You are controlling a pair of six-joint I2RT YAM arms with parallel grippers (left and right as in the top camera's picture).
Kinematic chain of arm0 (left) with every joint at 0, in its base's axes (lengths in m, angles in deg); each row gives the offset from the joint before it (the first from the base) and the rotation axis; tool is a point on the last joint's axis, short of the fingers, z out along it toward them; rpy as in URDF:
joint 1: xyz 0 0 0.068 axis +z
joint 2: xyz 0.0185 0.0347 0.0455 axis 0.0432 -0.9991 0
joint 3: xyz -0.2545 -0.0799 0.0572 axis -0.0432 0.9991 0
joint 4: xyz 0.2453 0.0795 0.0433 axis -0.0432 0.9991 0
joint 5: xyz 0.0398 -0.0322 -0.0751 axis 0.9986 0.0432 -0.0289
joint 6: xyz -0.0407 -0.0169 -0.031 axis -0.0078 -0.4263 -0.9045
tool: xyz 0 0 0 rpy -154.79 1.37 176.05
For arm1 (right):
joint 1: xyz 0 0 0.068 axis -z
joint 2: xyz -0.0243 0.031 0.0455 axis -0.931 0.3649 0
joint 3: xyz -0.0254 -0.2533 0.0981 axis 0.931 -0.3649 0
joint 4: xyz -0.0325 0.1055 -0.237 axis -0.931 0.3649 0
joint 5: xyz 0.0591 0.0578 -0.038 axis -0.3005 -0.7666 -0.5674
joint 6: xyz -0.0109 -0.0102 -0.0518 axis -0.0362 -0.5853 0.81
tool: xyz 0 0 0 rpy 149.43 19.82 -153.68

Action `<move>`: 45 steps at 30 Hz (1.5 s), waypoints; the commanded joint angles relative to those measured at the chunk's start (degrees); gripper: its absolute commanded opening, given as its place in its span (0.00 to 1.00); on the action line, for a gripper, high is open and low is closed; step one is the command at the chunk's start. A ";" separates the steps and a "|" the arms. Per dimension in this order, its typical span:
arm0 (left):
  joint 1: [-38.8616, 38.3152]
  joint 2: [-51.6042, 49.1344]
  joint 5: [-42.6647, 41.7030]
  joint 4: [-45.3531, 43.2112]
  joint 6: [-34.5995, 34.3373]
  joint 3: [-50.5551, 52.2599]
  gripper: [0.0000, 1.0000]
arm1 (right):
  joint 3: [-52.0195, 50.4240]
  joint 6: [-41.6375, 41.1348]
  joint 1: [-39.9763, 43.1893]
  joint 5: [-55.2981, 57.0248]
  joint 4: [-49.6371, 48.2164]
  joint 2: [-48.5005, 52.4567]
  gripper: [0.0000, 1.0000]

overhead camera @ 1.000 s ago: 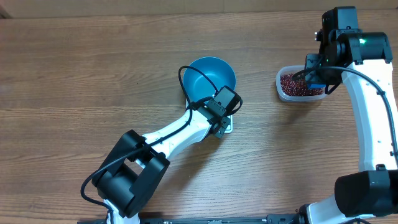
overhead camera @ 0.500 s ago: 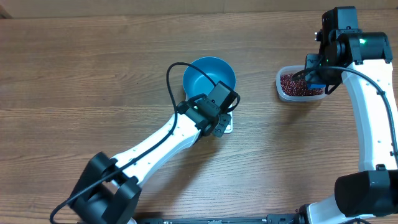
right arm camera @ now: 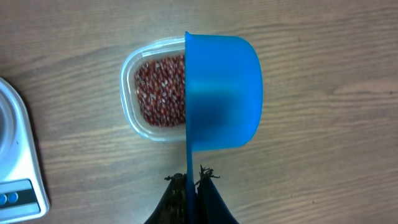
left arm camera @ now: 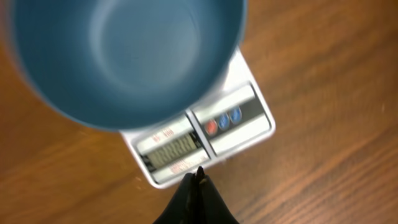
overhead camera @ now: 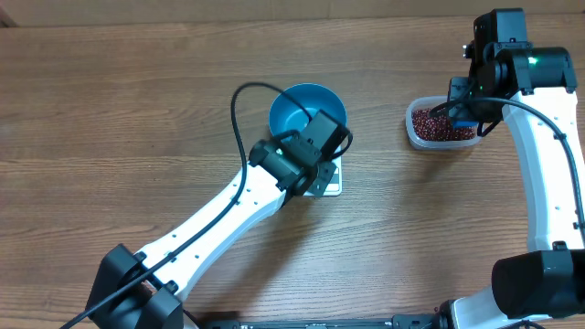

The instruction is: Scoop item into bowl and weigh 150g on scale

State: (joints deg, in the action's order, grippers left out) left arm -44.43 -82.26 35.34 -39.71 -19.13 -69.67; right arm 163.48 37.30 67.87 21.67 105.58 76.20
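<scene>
The deep blue bowl (overhead camera: 306,110) (left arm camera: 124,56) stands on the far part of the white scale (overhead camera: 335,179) (left arm camera: 245,121), leaving its display panel uncovered. My left gripper (overhead camera: 317,183) (left arm camera: 199,177) is shut and empty, its tips just at the scale's near edge. At the right, the clear tub (overhead camera: 416,132) (right arm camera: 134,121) holds the item, a heap of red-brown beans (overhead camera: 434,123) (right arm camera: 158,90). My right gripper (overhead camera: 462,114) (right arm camera: 193,177) is shut on the handle of a blue scoop (right arm camera: 221,93), held on edge above the tub's right side.
The left arm stretches from the bottom left across the wooden table to the scale, with a black cable looping beside the bowl. The right arm runs along the right edge. A corner of the scale (right arm camera: 15,162) shows in the right wrist view.
The left arm has stretched out and swung, carrying its gripper a little farther up over the scale; more of the scale's panel shows now. The right arm and scoop have not moved.
</scene>
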 commanded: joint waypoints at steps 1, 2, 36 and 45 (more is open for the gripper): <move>1.36 1.95 8.22 1.18 -0.24 -7.63 0.04 | -0.04 0.22 0.15 -0.81 -1.57 0.15 0.04; 1.86 1.95 9.44 1.42 0.24 -9.44 0.04 | -0.04 0.20 0.15 -0.90 -1.95 0.15 0.04; 33.59 -1.49 4.61 -1.46 -0.44 -29.51 0.04 | -0.04 -0.15 0.15 1.09 -5.46 0.15 0.04; 32.00 -1.49 -13.88 20.37 1.03 -27.50 0.04 | -0.04 -0.15 0.15 1.09 -5.79 0.15 0.04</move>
State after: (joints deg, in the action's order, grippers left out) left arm -10.92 -83.53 28.96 -22.95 -19.13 -98.48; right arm 163.48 37.23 67.84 21.89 100.01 76.20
